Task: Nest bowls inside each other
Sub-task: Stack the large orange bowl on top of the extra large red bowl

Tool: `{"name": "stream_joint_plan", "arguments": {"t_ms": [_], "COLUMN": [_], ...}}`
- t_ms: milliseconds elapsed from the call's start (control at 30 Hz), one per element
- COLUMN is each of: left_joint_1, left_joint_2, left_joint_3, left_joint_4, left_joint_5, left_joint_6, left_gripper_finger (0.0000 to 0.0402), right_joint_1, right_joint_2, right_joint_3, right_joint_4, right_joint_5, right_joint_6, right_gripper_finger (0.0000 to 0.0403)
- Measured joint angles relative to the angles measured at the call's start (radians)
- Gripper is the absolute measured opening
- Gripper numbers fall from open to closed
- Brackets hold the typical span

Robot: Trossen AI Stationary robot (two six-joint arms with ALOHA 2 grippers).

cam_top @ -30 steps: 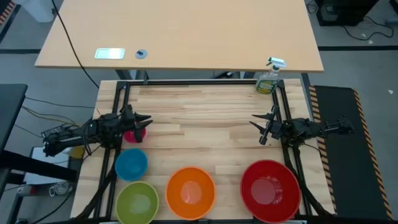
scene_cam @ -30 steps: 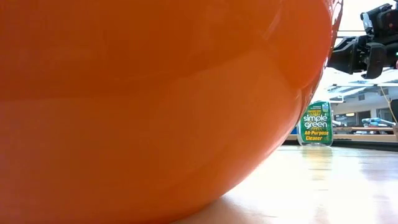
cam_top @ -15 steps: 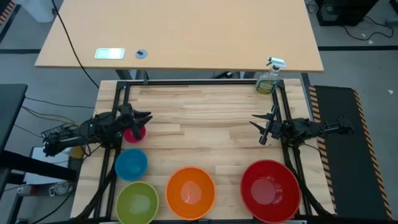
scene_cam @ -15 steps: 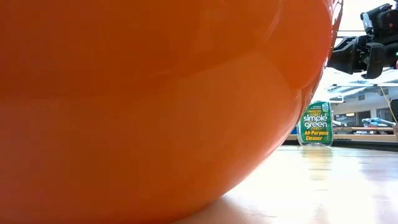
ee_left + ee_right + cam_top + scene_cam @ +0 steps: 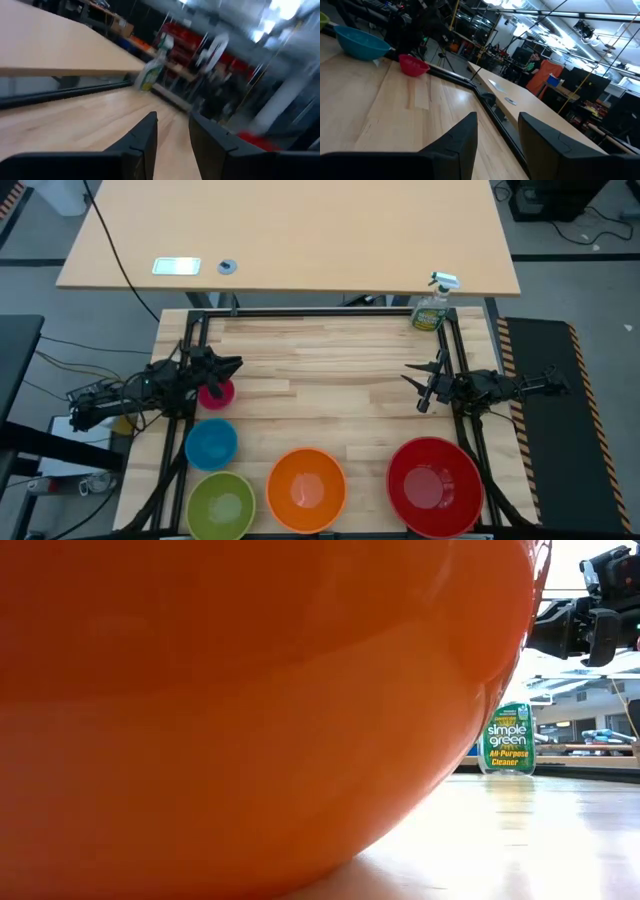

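Five bowls stand on their bases on the wooden table: pink (image 5: 215,392) at the left, blue (image 5: 211,443) nearer, then lime green (image 5: 222,505), orange (image 5: 306,488) and red (image 5: 434,485) along the near edge. My left gripper (image 5: 228,364) hangs level well above the pink bowl's far rim; it is open and holds nothing (image 5: 172,122). My right gripper (image 5: 420,385) waits at the table's right side, open and holding nothing (image 5: 497,122). From there the pink bowl (image 5: 413,65) and the blue bowl (image 5: 362,42) show across the table. The orange bowl (image 5: 250,710) fills the low view.
A green spray bottle (image 5: 432,308) stands at the far right corner and also shows in the low view (image 5: 507,738). A black frame (image 5: 320,313) runs along the table's far edge and sides. Bare wood (image 5: 320,380) lies between the arms.
My left gripper has risen a little over the pink bowl, tipped up to level and rolled about its own axis. Its fingers keep the same gap. The pink bowl stays where it was, and more of it shows now.
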Motion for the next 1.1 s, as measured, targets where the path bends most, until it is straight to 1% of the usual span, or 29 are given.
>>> {"name": "stream_joint_plan", "arguments": {"t_ms": [67, 133, 200, 267, 333, 433, 533, 667, 733, 833, 900, 967, 1033, 1100], "left_joint_1": [0.0, 0.0, 0.0, 0.0, 0.0, 0.0, 0.001, 0.001, 0.001, 0.002, 0.001, 0.001, 0.001, 0.001], "left_joint_2": [0.0, 0.0, 0.0, 0.001, 0.001, 0.001, 0.001, 0.024, 0.057, 0.128, 0.189, 0.258, 0.332, 0.397], "left_joint_3": [0.0, 0.0, 0.0, 0.0, 0.0, 0.0, 0.001, 0.001, 0.001, 0.02, 0.051, 0.095, 0.151, 0.213], "left_joint_4": [0.09, 0.179, 0.274, 0.37, 0.44, 0.528, 0.566, 0.62, 0.658, 0.682, 0.683, 0.679, 0.674, 0.652], "left_joint_5": [-0.024, -0.058, -0.074, -0.099, -0.15, -0.219, -0.232, -0.233, -0.233, -0.232, -0.206, -0.16, -0.105, -0.043], "left_joint_6": [-0.056, -0.071, -0.071, -0.059, -0.059, -0.071, -0.08, -0.102, -0.123, -0.181, -0.201, -0.202, -0.187, -0.172], "left_gripper_finger": [0.0114, 0.0114, 0.0114, 0.0114, 0.0114, 0.0114, 0.0114, 0.0114, 0.0114, 0.0114, 0.0114, 0.0114, 0.0114, 0.0114], "right_joint_1": [-0.005, -0.01, -0.015, -0.023, -0.032, -0.048, -0.063, -0.077, -0.078, -0.079, -0.079, -0.079, -0.079, -0.079], "right_joint_2": [0.0, 0.0, 0.0, 0.0, 0.006, 0.037, 0.092, 0.213, 0.289, 0.432, 0.53, 0.627, 0.721, 0.804], "right_joint_3": [0.0, 0.0, 0.0, 0.0, 0.0, 0.0, 0.0, 0.02, 0.079, 0.207, 0.303, 0.4, 0.491, 0.567], "right_joint_4": [0.033, 0.087, 0.16, 0.294, 0.442, 0.617, 0.725, 0.858, 0.863, 0.86, 0.833, 0.778, 0.705, 0.638], "right_joint_5": [0.011, 0.018, -0.004, -0.04, -0.081, -0.121, -0.164, -0.296, -0.318, -0.304, -0.261, -0.187, -0.112, -0.068], "right_joint_6": [-0.008, 0.006, 0.014, 0.018, 0.036, 0.133, 0.286, 0.449, 0.487, 0.469, 0.448, 0.479, 0.579, 0.685], "right_gripper_finger": [0.0151, 0.0151, 0.0151, 0.0151, 0.0151, 0.0151, 0.0151, 0.0151, 0.0151, 0.0151, 0.0151, 0.0151, 0.0151, 0.0151]}}
